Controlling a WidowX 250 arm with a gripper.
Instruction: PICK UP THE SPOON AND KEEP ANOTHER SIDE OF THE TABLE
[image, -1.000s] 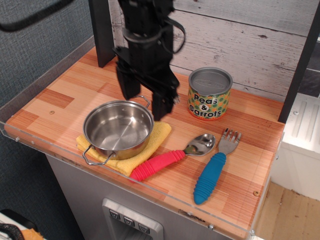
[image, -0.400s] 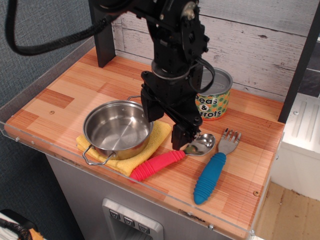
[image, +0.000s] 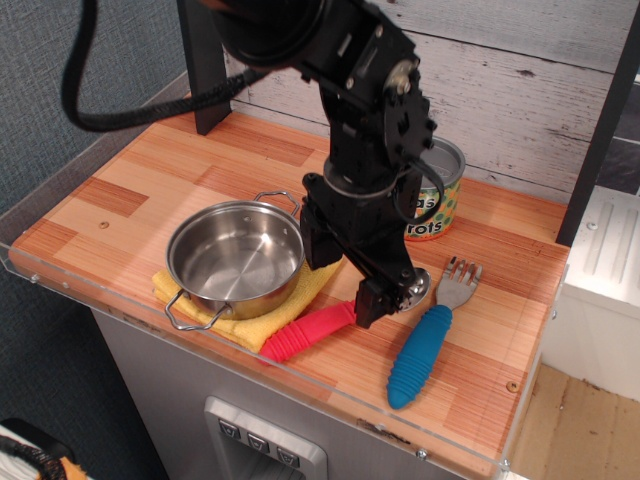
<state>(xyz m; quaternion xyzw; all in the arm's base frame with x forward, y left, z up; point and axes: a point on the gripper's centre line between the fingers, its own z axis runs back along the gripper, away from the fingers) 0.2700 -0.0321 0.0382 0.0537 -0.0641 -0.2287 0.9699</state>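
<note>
The spoon lies on the table near its front edge, pink-red ribbed handle pointing front-left. Its shiny bowl shows only as a sliver beside the gripper's right finger. My black gripper is low over the spoon's neck with its jaws apart. One finger stands over the yellow cloth by the pot, and the other finger is down where handle meets bowl. It holds nothing that I can see.
A steel pot sits on a yellow cloth left of the spoon. A blue-handled fork lies just right of it. A peas-and-carrots can stands behind, partly hidden by the arm. A clear acrylic rim edges the table.
The arm has swung from above the pot to the right and down, ending low over the spoon's neck. The spoon, fork, pot and can have not moved.
</note>
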